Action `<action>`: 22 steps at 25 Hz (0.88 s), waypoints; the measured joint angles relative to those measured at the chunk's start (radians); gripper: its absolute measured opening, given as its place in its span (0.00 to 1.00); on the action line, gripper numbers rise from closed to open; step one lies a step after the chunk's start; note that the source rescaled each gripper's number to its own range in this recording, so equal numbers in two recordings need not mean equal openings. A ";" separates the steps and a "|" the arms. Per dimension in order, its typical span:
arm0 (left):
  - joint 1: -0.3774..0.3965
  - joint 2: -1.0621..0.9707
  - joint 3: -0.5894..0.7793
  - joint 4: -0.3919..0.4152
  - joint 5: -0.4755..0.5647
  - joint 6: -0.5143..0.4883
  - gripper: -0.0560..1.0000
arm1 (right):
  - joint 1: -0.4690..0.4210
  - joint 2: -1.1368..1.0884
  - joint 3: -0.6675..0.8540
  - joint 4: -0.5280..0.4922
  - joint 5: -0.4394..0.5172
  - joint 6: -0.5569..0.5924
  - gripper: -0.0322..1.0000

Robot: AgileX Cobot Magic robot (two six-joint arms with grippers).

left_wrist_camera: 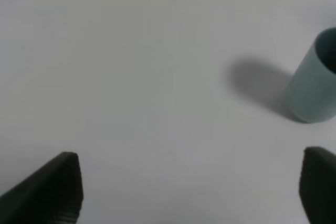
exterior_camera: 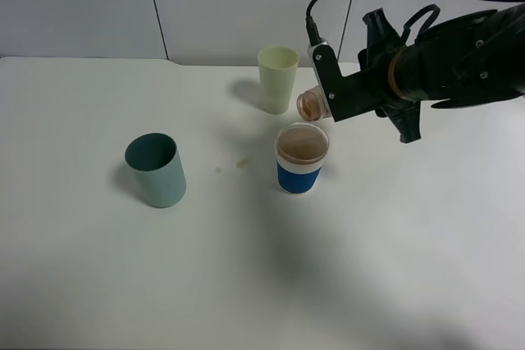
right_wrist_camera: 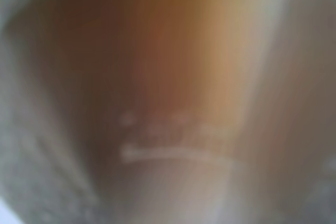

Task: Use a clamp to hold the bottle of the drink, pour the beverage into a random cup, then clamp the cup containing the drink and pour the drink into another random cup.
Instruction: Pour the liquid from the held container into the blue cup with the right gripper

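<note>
Sideways bottle [exterior_camera: 312, 104] — above blue-banded cup [exterior_camera: 302, 168]

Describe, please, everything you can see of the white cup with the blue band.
The cup is short and looks like white paper, with a wide blue band around its lower part and a thick rim. It stands upright near the middle of the white table and looks brown inside. Only the table touches it. A tilted bottle has its mouth just above the rim, seemingly apart from it.
</note>
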State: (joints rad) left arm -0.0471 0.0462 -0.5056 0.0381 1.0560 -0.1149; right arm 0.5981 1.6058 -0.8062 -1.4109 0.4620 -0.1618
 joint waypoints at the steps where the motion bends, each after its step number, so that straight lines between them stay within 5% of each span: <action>1: 0.000 0.000 0.000 0.000 0.000 0.000 0.53 | 0.000 0.000 0.000 0.000 0.001 0.000 0.05; 22: 0.000 0.000 0.000 0.000 0.000 0.000 0.53 | 0.012 0.000 0.000 -0.019 0.051 -0.027 0.05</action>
State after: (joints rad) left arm -0.0471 0.0462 -0.5056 0.0381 1.0560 -0.1149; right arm 0.6105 1.6058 -0.8062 -1.4298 0.5130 -0.1891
